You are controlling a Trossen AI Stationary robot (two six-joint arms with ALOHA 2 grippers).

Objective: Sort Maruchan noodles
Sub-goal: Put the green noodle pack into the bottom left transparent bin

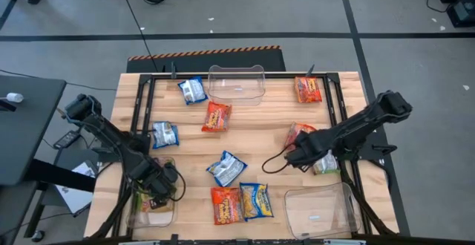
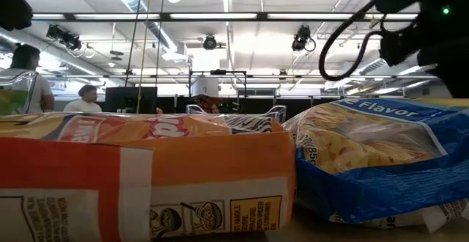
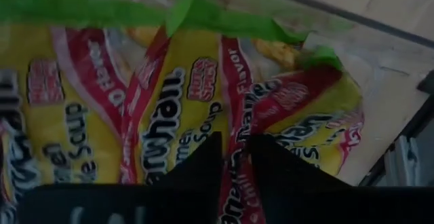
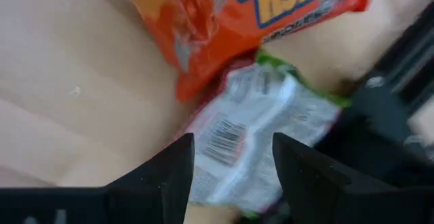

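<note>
Noodle packets lie flat and scattered on the wooden table: blue-white ones (image 1: 193,89) (image 1: 165,134) (image 1: 226,168), red-orange ones (image 1: 217,116) (image 1: 308,89) (image 1: 225,204) and a blue-yellow one (image 1: 256,200). My left gripper (image 1: 157,193) (image 3: 234,159) reaches down into the near-left clear bin (image 1: 141,217), its fingers almost together on yellow-red-green packets (image 3: 102,108). My right gripper (image 1: 298,156) (image 4: 234,163) is open, fingers either side of a green-edged packet (image 4: 251,125) (image 1: 326,163) lying barcode side up, partly under a red-orange packet (image 4: 237,20) (image 1: 299,134). My left gripper comes from above into the bin and pinches a yellow-red packet at a red band (image 3: 234,183) between its two fingers. The packet lies among the other packets in the bin. Whether it is an edge or a fold, the fingers hide.
A clear bin (image 1: 236,83) stands at the far middle and another (image 1: 319,209) at the near right. Green edges mark the left bin's packets. Black frame rails (image 1: 341,96) run along both table sides. Two packets (image 2: 146,176) (image 2: 381,161) fill the low view.
</note>
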